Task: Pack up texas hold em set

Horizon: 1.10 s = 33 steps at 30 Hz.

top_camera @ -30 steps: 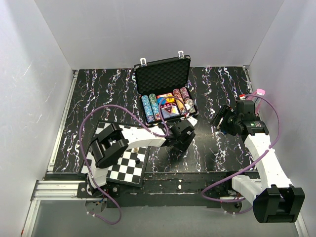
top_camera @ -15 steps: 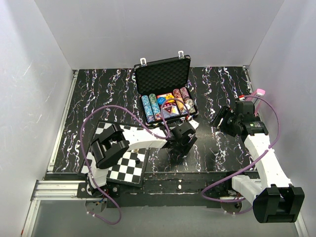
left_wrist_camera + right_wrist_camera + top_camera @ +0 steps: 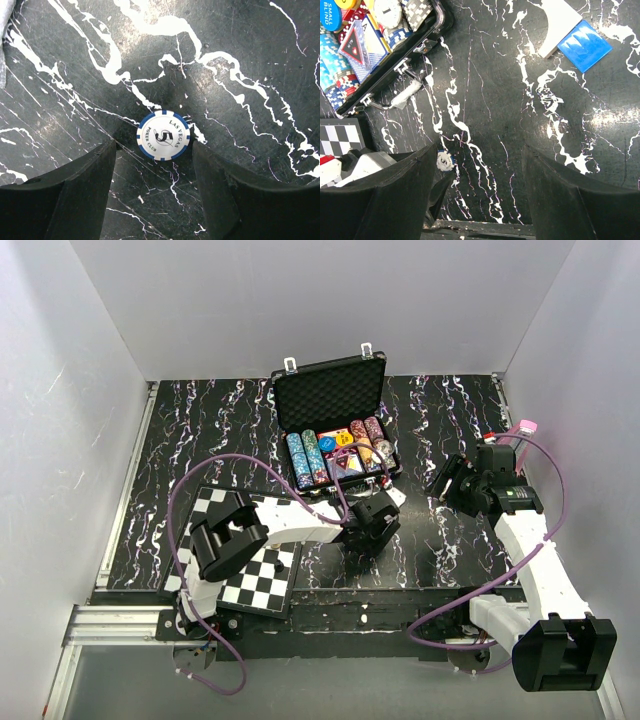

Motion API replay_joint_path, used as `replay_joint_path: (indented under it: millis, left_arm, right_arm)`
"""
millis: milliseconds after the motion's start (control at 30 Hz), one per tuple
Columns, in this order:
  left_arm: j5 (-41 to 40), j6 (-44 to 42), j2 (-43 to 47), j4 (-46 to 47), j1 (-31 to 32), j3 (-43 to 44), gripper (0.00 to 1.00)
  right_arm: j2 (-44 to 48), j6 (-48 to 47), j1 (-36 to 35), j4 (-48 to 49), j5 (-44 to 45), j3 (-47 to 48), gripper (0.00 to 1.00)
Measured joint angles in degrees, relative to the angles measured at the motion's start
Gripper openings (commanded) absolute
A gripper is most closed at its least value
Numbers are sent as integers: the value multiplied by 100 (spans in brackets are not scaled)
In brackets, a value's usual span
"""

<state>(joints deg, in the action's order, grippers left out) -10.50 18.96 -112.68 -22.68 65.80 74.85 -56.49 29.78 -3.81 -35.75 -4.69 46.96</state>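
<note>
The left gripper (image 3: 154, 149) hangs tilted over a single loose poker chip (image 3: 163, 135), its jaws apart and closed on nothing; the chip lies on the black marbled table (image 3: 240, 60) in the gap between the two fingers, level with their tips, nearer one finger than the other and, as far as the wrist view shows, touching neither; it lies flat, face up, so it is a round disc with no long axis and only a thin rim to take hold of, which I judge makes a straight descent and a squeeze across its width the move in hand; its face is white with a blue-and-white segmented edge, a large 5 and the words Las Vegas Poker Club; beyond this gripper, away from the arm bases, the black briefcase (image 3: 335, 400) stands open, its foam-lined lid up and rows of chips, cards and round buttons already in its tray; further right, the right gripper (image 3: 452, 480) hovers beside the case with its jaws wide apart and empty, well apart from the chip, so the left arm is plainly the nearer one.
</note>
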Motion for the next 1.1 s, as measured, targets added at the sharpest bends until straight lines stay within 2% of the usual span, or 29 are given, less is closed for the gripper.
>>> replay_joint_path:
  millis: [300, 600, 1100]
  left_arm:
    - [-92, -94, -111, 28, 33, 116, 52]
    - [-105, -79, -127, 87, 33, 116, 37]
    - [-439, -195, -114, -308, 26, 470, 34]
  right_arm:
    - [0, 0, 0, 31, -2, 0, 75]
    - [0, 0, 0, 33, -4, 0, 75]
    - [0, -2, 0, 33, 0, -4, 75]
